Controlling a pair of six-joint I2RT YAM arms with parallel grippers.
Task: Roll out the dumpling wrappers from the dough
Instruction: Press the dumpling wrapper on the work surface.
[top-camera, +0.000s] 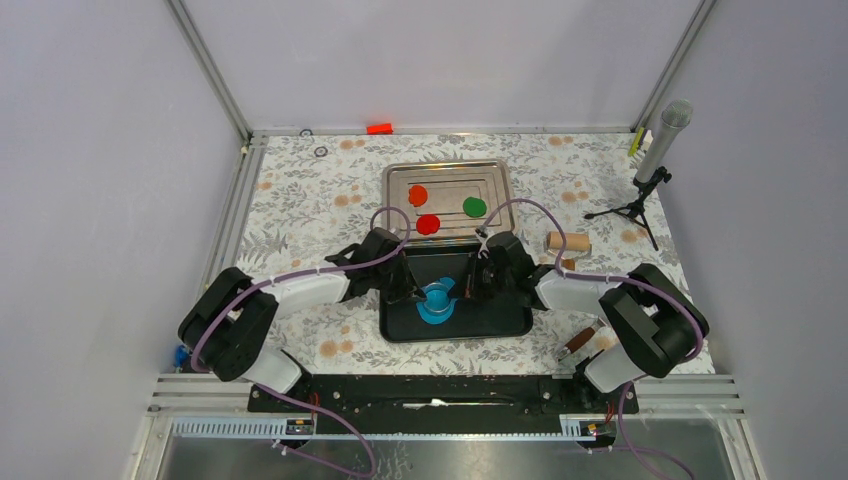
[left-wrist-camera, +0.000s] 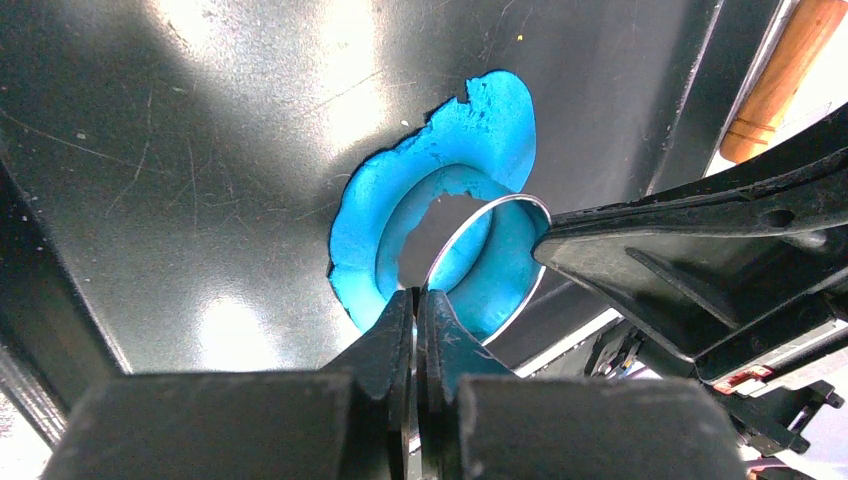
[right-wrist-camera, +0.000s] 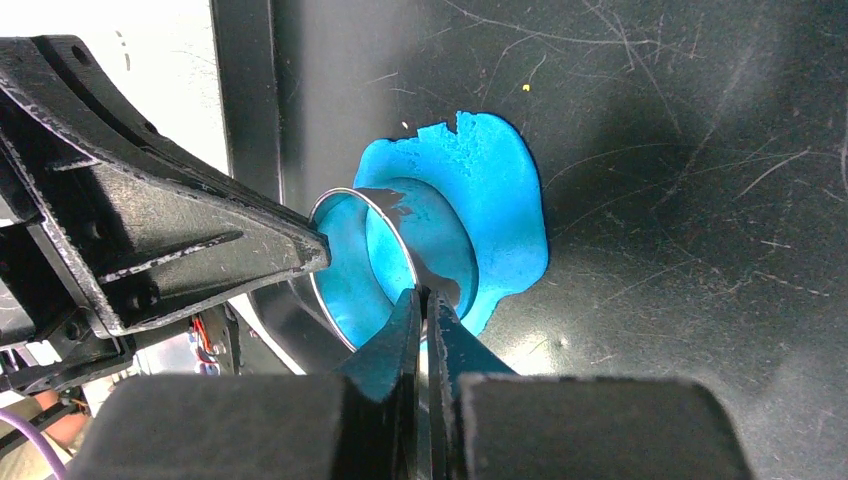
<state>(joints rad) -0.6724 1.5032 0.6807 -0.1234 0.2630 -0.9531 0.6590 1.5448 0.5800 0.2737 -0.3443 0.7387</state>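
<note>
The blue dough (top-camera: 437, 310) (left-wrist-camera: 355, 235) (right-wrist-camera: 500, 210) lies as a thin ragged sheet on the black tray (top-camera: 500, 315). A metal ring cutter (top-camera: 437, 293) (left-wrist-camera: 505, 265) (right-wrist-camera: 345, 265) stands on the dough, and blue shows inside it. My left gripper (top-camera: 420, 291) (left-wrist-camera: 417, 293) is shut on one side of its rim. My right gripper (top-camera: 461, 286) (right-wrist-camera: 422, 292) is shut on the opposite side. Three dumpling wrappers, orange-red (top-camera: 417, 195), red (top-camera: 428, 224) and green (top-camera: 474, 207), lie on the silver tray (top-camera: 500, 175).
A wooden roller (top-camera: 568, 241) lies right of the trays, and a brown handle (top-camera: 580, 340) sits near the right arm's base. A microphone on a tripod (top-camera: 655, 160) stands at the far right. A small red block (top-camera: 379, 128) rests on the back rail.
</note>
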